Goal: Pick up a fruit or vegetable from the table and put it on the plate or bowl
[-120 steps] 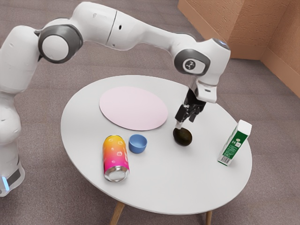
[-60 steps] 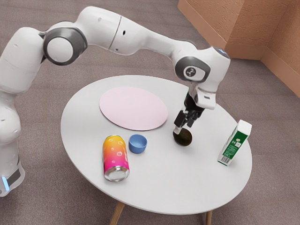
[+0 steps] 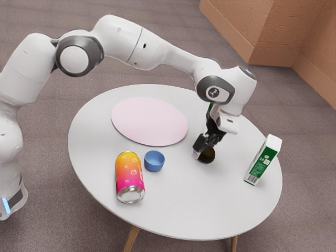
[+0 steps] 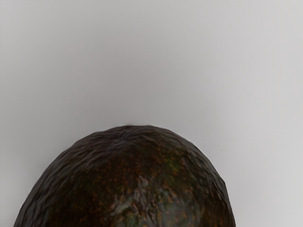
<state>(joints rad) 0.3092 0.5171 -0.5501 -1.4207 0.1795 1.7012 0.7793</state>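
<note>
One avocado [image 3: 209,156] just under gripper [image 3: 202,148], near pink plate [image 3: 149,121].

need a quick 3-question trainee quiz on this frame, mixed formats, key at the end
1. Short answer: which dish is nearest the soda can?
2. True or false: the milk carton stands upright on the table.
3. Multiple choice: what lies directly under the gripper? A) soda can B) avocado C) milk carton

Key: 1. the blue bowl; 2. true; 3. B
</note>
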